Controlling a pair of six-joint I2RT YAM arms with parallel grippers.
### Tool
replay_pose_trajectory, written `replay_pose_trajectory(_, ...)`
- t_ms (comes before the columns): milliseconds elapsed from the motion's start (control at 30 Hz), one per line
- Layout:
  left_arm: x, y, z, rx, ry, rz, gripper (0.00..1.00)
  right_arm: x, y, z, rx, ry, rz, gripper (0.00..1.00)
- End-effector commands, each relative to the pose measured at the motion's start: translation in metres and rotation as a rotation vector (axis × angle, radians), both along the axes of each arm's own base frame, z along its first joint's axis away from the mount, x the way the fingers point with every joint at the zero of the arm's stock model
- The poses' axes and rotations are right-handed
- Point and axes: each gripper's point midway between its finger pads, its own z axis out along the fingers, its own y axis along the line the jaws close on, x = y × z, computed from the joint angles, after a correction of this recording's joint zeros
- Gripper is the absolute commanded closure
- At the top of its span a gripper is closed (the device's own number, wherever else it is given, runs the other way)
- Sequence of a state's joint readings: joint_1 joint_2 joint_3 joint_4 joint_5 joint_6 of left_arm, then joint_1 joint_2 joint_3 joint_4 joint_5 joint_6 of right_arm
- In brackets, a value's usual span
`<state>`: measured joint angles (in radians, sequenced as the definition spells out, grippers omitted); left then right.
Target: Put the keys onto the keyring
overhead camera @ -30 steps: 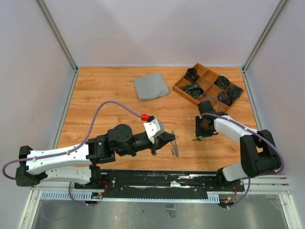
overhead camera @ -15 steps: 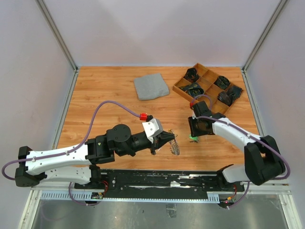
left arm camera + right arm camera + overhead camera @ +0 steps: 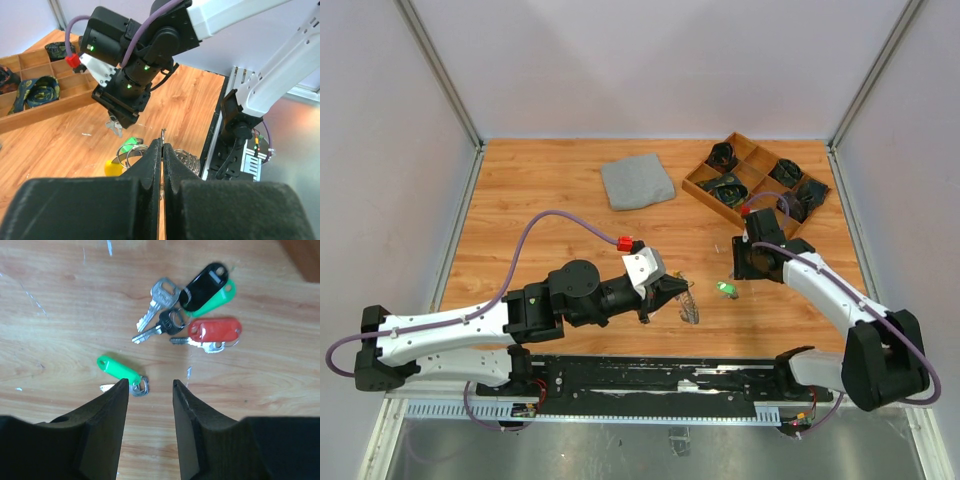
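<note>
My left gripper (image 3: 672, 292) is shut on a thin wire end of the keyring (image 3: 688, 308); its silvery coils (image 3: 189, 161) and loops show just past the left gripper's tips (image 3: 162, 145). A yellow key head (image 3: 112, 167) lies by those loops. A green-tagged key (image 3: 119, 371) lies flat on the wood (image 3: 726, 290), just left of my open, empty right gripper (image 3: 149, 385). Further on lies a cluster of keys: a bare silver one (image 3: 157, 302), a black tag (image 3: 205, 286) over a green tag (image 3: 222, 296), and a red tag (image 3: 215, 330). In the top view the right gripper (image 3: 748, 272) hides that cluster.
A folded grey cloth (image 3: 636, 182) lies at the back centre. A wooden compartment tray (image 3: 698, 180) holding dark bundles stands at the back right, just beyond the right arm. The arm bases and a black rail (image 3: 660, 375) run along the near edge.
The right gripper carried the green-tagged key left toward the keyring, let it go on the table and drew back to the right. The left gripper stayed put.
</note>
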<state>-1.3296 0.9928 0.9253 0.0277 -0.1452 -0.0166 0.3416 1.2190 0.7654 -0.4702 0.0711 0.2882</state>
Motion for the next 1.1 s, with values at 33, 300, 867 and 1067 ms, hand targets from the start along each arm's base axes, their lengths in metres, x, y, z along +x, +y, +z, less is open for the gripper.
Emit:
replay_pose_trajectory(33, 0.003, -0.001, 0.024, -0.076, -0.003, 0.009, 0.99, -0.026, 0.009, -0.019, 0.067, 0.175, 0.003, 0.59)
replay_pose_trajectory(300, 0.002, 0.001, 0.024, -0.080, 0.001, 0.009, 1.00, -0.037, 0.013, -0.032, 0.102, 0.211, 0.001, 0.58)
replay_pose_trajectory(867, 0.001, -0.001, 0.025, -0.079, 0.003, 0.000, 1.00, -0.040, 0.010, -0.055, 0.055, 0.302, 0.031, 0.63)
replay_pose_trajectory(1067, 0.001, -0.004, 0.024, -0.076, 0.004, -0.006, 0.99, -0.035, 0.008, -0.056, 0.034, 0.300, 0.024, 0.68)
